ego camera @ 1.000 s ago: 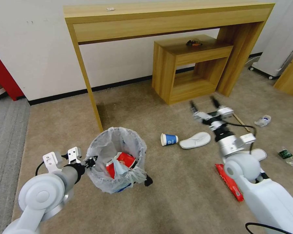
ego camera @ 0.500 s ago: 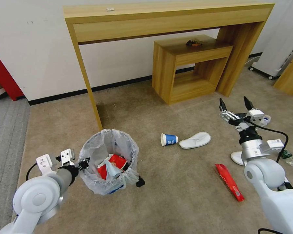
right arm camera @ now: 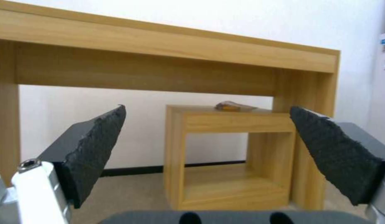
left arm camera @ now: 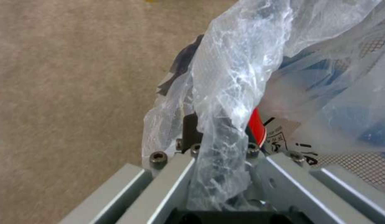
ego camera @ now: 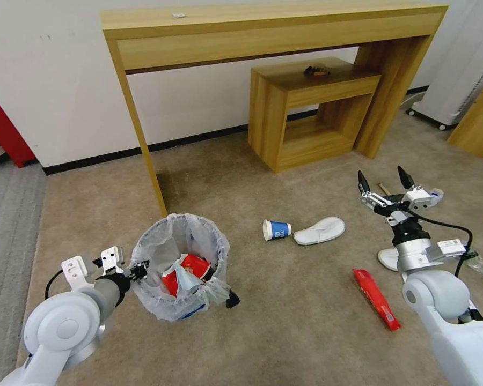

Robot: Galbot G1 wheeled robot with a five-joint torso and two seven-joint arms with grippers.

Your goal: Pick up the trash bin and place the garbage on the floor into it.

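On the floor (ego camera: 284,332), a beige-tan carpet, the head view places the trash bin (ego camera: 180,265) at lower left, lined with a crinkly white bag folded over its rim and holding red and pale crumpled litter. The left gripper (ego camera: 139,269) is clamped on the bag-covered rim at the bin's left side. To the right of the bin lie a blue paper cup (ego camera: 277,230) on its side and, just beside it, 1 white slipper (ego camera: 320,231). A red wrapper (ego camera: 377,298) lies nearer the robot, right of centre. The right gripper (ego camera: 383,182) is raised above the carpet well to the right of the slipper, fingers spread wide with nothing between them. A second white slipper (ego camera: 387,259) is partly hidden behind that arm. A long wooden bench (ego camera: 273,27) stands against the wall, with a smaller wooden stand (ego camera: 311,115) under its right end.

In the left wrist view, the left gripper (left arm camera: 219,155) pinches a twisted fold of the bag, with the trash bin (left arm camera: 346,130) close behind it (mesh wall and red litter visible through the plastic) and floor (left arm camera: 76,77) alongside.

In the right wrist view, the right gripper (right arm camera: 207,146) stands wide, its 2 black pads (right arm camera: 97,146) framing the wooden stand (right arm camera: 229,158) and the bench (right arm camera: 159,43) beyond.
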